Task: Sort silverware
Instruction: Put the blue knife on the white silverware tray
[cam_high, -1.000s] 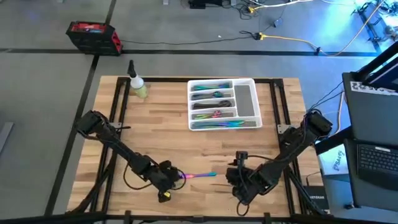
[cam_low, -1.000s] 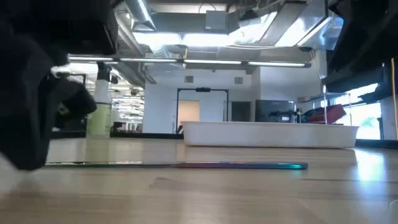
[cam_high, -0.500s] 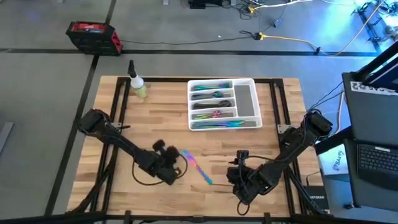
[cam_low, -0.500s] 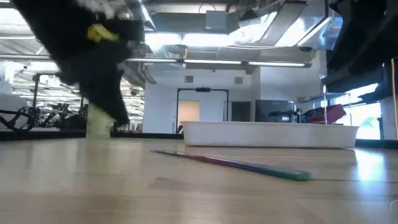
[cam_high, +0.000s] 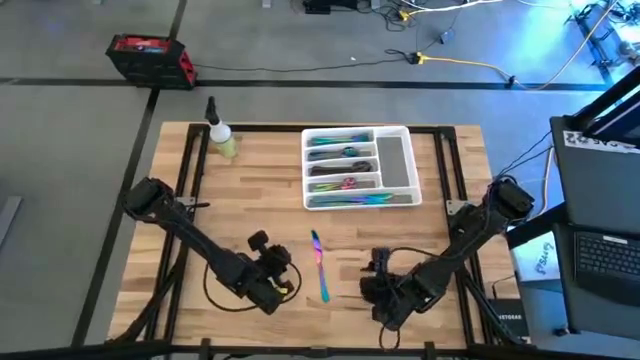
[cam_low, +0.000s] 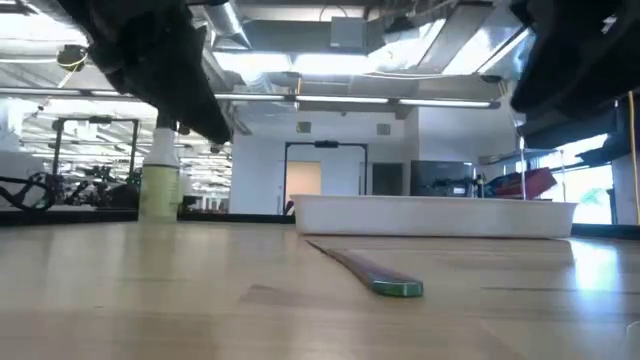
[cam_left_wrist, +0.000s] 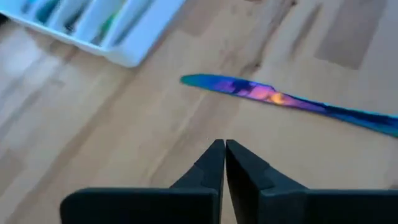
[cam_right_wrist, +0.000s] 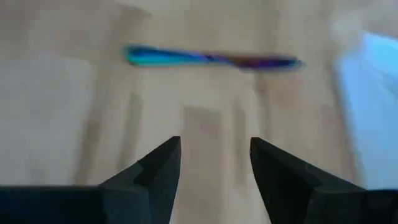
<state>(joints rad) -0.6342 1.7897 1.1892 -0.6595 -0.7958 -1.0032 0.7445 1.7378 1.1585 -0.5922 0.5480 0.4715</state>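
Knife (cam_high: 319, 265) between tray (cam_high: 398, 160) and claws

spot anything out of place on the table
One knife lies loose on the bare wood between the left gripper and right gripper, apart from the tray that holds the other silverware.

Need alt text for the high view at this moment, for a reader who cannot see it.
One iridescent knife lies loose on the wooden table, between the left end effector, shut and empty, and the right end effector, open. Toward the far edge sits a white compartmented tray already holding rainbow silverware; a small spray bottle stands at the far left corner.
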